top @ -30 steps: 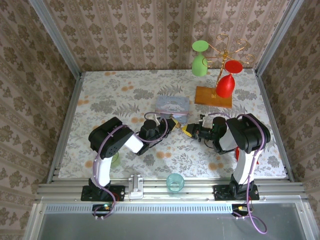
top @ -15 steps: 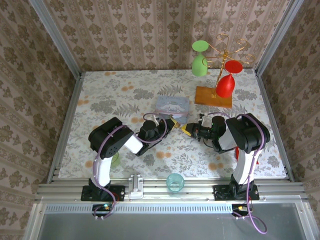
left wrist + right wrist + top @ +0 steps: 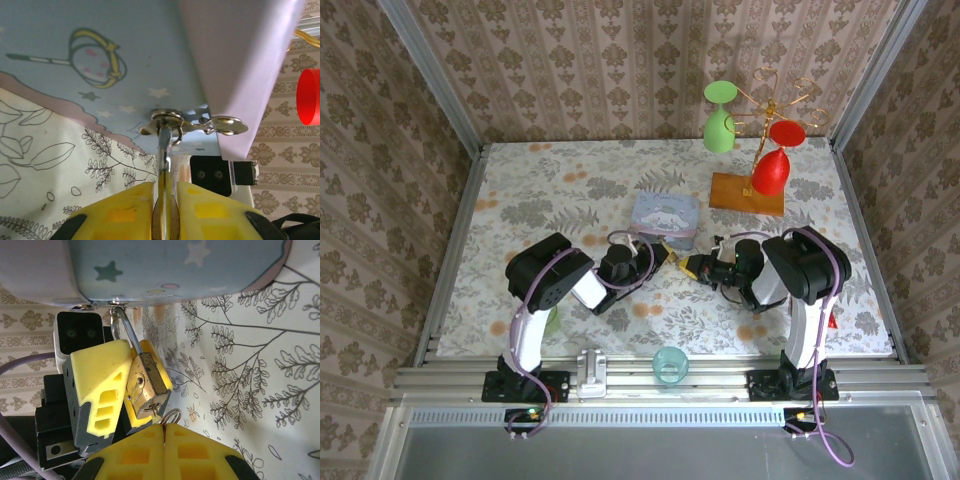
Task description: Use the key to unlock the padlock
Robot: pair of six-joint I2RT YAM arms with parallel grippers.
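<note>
The padlock is hooked by its shackle to the clasp on the near side of the tin box, mid-table, and is clamped between the fingers of the left gripper. The right gripper is pressed closed just right of it. Of the key only a wire ring is seen, pinched at those tips and touching the padlock's end

Left end effector — right end effector (both pinched)
</note>
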